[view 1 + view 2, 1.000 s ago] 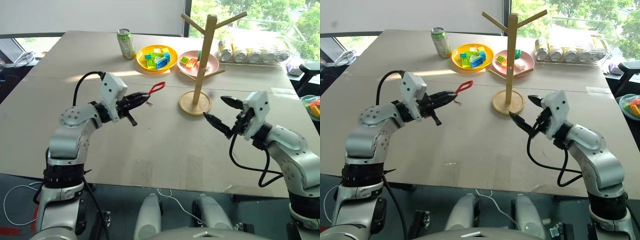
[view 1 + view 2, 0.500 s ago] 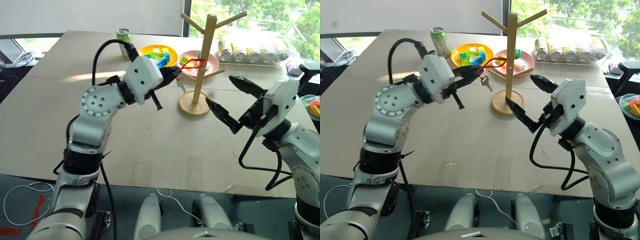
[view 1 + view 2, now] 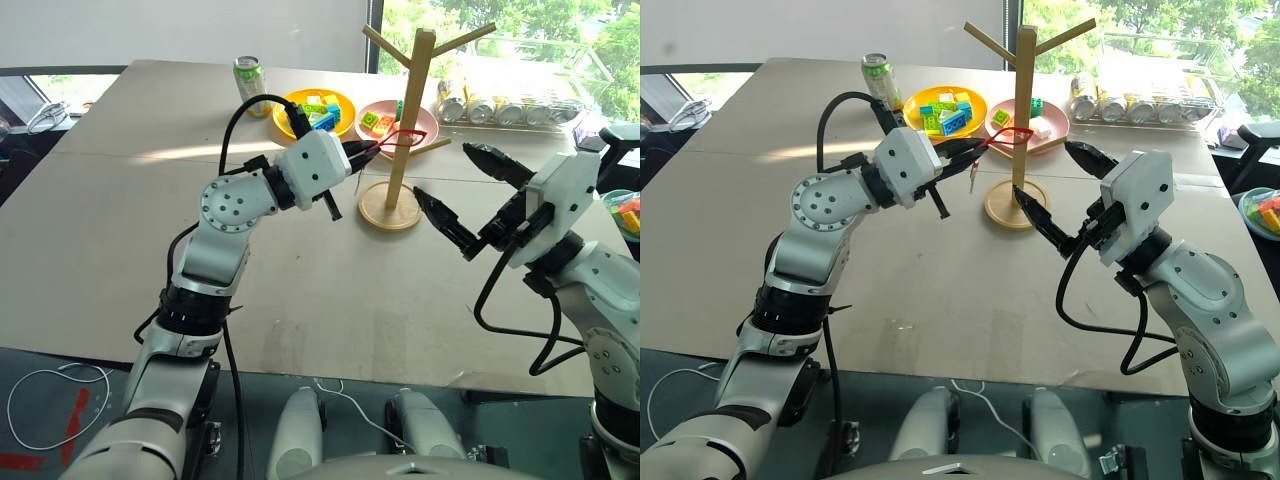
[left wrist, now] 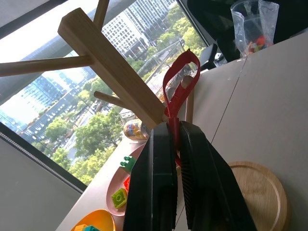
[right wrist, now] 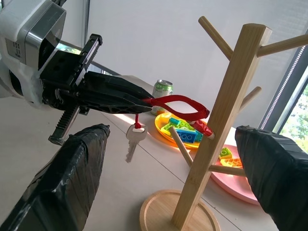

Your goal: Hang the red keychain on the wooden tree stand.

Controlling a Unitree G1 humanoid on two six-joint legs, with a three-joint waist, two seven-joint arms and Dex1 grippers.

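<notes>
Keychain in left pincer, near stand

A wide tan counter carries the wooden tree stand on its round base, a green can, a yellow plate and a pink plate of coloured bricks, and a clear tray of cans at the far edge.

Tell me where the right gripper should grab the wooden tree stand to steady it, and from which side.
Grip the bare upright pole of the wooden tree stand low down, between its base disc and lowest pegs, coming level from the robot's right. The right gripper already stands open there, while the left gripper and red keychain occupy the other side.
</notes>
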